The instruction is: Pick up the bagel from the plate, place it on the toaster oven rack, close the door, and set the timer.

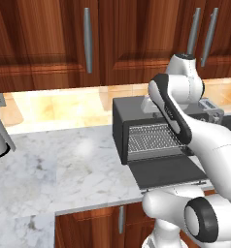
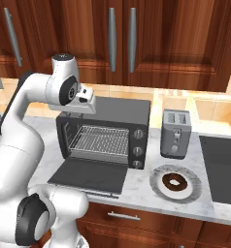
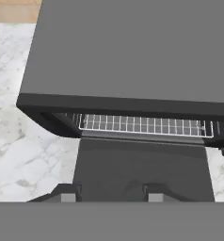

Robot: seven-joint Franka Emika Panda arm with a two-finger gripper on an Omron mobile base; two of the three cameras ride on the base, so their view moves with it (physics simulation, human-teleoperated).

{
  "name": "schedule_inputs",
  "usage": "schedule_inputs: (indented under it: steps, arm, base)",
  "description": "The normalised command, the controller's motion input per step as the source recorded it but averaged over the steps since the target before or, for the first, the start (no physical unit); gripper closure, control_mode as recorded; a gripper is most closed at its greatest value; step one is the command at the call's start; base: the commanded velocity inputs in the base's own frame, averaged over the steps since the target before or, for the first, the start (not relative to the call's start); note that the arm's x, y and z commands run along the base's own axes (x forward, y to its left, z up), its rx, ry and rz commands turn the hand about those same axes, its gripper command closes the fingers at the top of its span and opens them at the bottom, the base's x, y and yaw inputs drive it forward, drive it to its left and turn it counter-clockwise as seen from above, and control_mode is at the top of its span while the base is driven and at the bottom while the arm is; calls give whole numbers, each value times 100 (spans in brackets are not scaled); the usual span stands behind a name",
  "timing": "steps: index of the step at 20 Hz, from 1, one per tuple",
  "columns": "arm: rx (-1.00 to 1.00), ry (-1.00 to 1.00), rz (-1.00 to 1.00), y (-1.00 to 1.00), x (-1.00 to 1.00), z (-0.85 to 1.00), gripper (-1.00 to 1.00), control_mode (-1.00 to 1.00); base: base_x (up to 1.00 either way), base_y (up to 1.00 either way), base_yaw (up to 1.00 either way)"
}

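Hand view: empty gripper (image 3: 109, 194), jaws slightly apart, above the lowered dark grey door (image 3: 142, 164); glossy brown ring bagel (image 2: 175, 182), seen only in the right base view, awaits pickup.

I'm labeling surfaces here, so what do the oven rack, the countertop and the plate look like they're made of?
The rack: bright silver wire grid, likely steel. The countertop: white stone with grey veins, probably polished marble. The plate: pale, smooth and matte, perhaps ceramic, though the look leaves it open.
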Motion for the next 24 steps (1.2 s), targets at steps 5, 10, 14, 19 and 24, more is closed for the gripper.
schedule_inputs:
  steps: [5, 10, 14, 19, 24]
  arm:
    - [2, 0, -2, -30, -7, -1, -100, -100]
    - [9, 0, -6, -61, -12, -1, -100, -100]
    - [7, 0, -6, -54, -10, -9, -100, -100]
    - [5, 0, -8, -58, -14, -20, -100, -100]
    - [0, 2, -8, -54, -10, -26, -100, -100]
  base:
    - [0, 0, 0]
    - [0, 0, 0]
    - [0, 0, 0]
    - [0, 0, 0]
    - [0, 0, 0]
